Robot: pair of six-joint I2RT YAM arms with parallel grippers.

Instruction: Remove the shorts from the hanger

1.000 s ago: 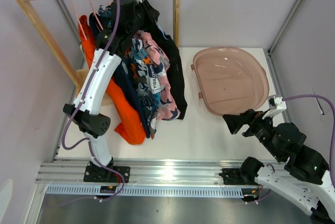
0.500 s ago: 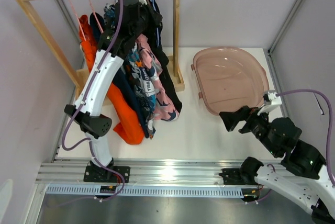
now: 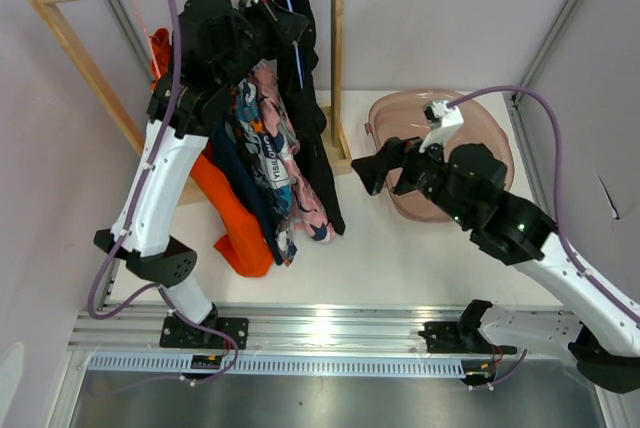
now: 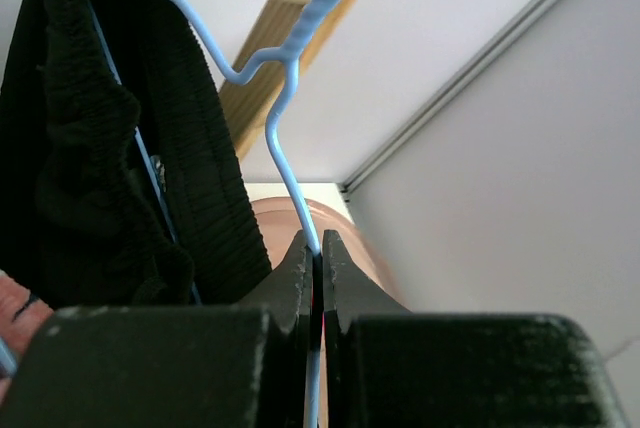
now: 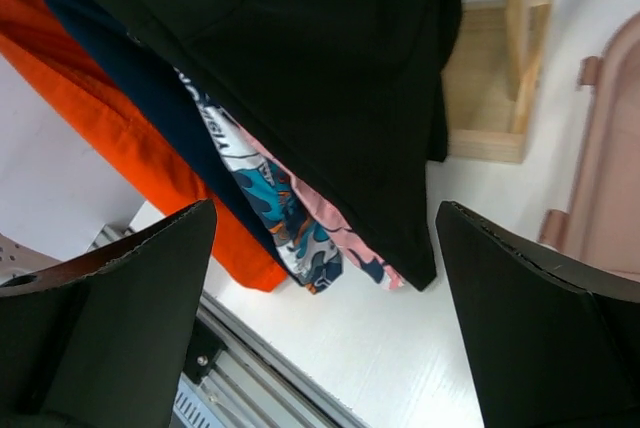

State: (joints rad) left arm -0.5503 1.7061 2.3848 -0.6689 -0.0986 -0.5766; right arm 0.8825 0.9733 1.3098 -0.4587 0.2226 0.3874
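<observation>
Several shorts hang on a wooden rack (image 3: 337, 48): black shorts (image 3: 318, 138) at the right on a blue wire hanger (image 3: 290, 18), then pink floral (image 3: 292, 173), teal-orange-white print (image 3: 262, 163), navy (image 3: 232, 183) and bright orange (image 3: 228, 218). My left gripper (image 4: 316, 248) is shut on the blue hanger's wire (image 4: 290, 158) just below the rail, with the black shorts (image 4: 110, 148) at its left. My right gripper (image 3: 372, 166) is open and empty beside the black shorts (image 5: 330, 88), above the table; the print (image 5: 275, 203) and orange shorts (image 5: 150, 168) show behind them.
A translucent pink tub (image 3: 445, 148) sits at the right of the table, under my right arm. The rack's wooden foot (image 5: 485, 98) stands close behind the black shorts. An aluminium rail (image 3: 320, 333) runs along the near edge.
My left gripper has risen to the rail and closed on the blue hanger. My right arm has swung up and left from the front right to just beside the black shorts.
</observation>
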